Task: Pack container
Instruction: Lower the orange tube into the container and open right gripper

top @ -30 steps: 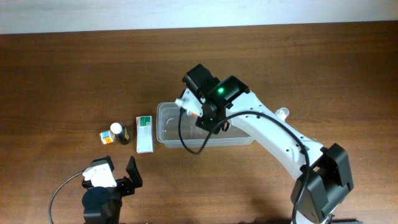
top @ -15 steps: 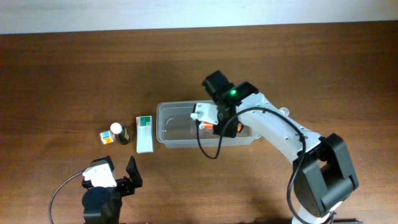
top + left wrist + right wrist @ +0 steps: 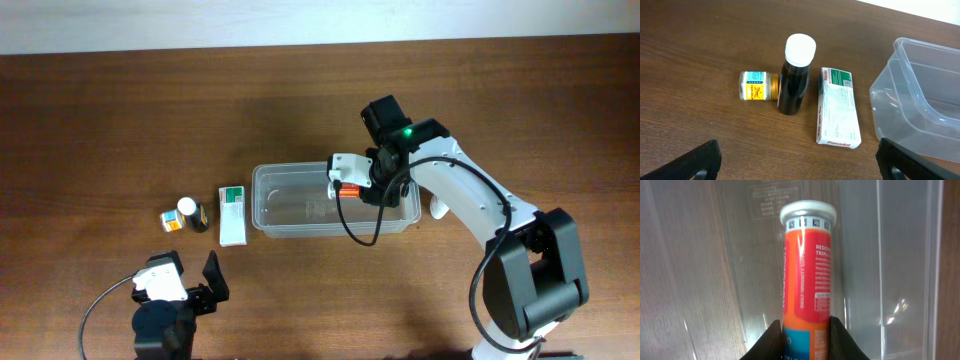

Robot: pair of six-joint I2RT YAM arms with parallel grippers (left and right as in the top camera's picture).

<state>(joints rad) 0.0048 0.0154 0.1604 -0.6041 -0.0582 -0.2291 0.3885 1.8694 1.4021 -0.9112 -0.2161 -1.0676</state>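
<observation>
One orange tube [image 3: 807, 275] is pinched in my right end effector [image 3: 806, 332], over the clear container [image 3: 262, 200] on the worktop [image 3: 120, 120]. My left end effector [image 3: 799, 160] is spread wide, holding nothing.

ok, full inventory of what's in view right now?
container: 1, clear, table centre
tube: 1, orange with a white cap, held over the container's right end
box: 1, white and green, flat, just left of the container
bottle: 1, dark with a white cap, upright, left of the box
jar: 1, yellow label, on its side, left of the bottle
table: 1, brown wood
left gripper: 1, black, jaws open and empty, near the front edge
right gripper: 1, jaws shut on the tube
</observation>
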